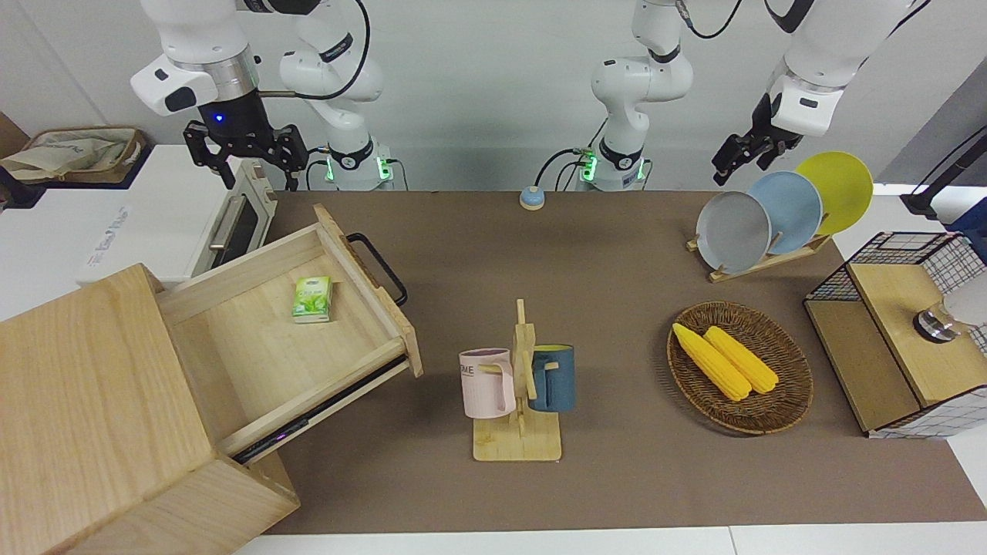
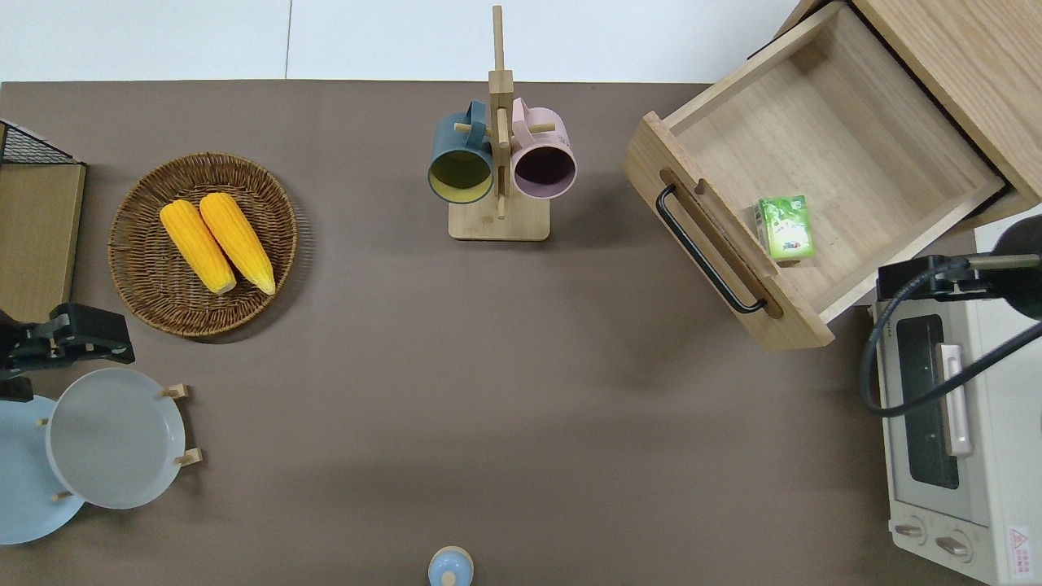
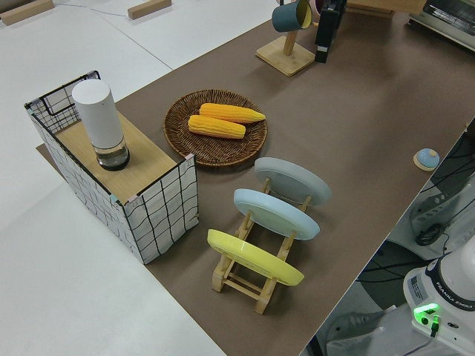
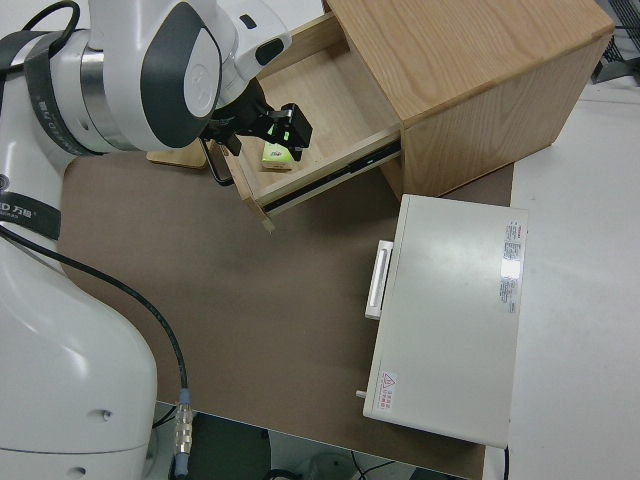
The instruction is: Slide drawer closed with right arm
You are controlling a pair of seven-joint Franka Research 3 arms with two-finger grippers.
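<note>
The drawer (image 1: 254,347) (image 2: 830,138) (image 4: 320,90) stands pulled far out of the pale wooden cabinet (image 1: 92,401) (image 2: 969,65) at the right arm's end of the table. Its black bar handle (image 1: 378,266) (image 2: 704,252) faces the table's middle. A small green box (image 1: 312,299) (image 2: 785,228) lies inside. My right gripper (image 1: 262,173) (image 2: 916,281) (image 4: 262,130) hangs open in the air with nothing in it, over the gap between the drawer's near corner and the white oven, apart from the handle. The left arm (image 1: 802,85) is parked.
A white oven (image 1: 231,223) (image 2: 944,423) sits next to the cabinet, nearer to the robots. Mid-table stands a mug rack (image 1: 520,385) with two mugs. A wicker basket (image 1: 794,393) of corn, a plate rack (image 1: 779,212) and a wire-mesh basket (image 1: 902,347) occupy the left arm's end.
</note>
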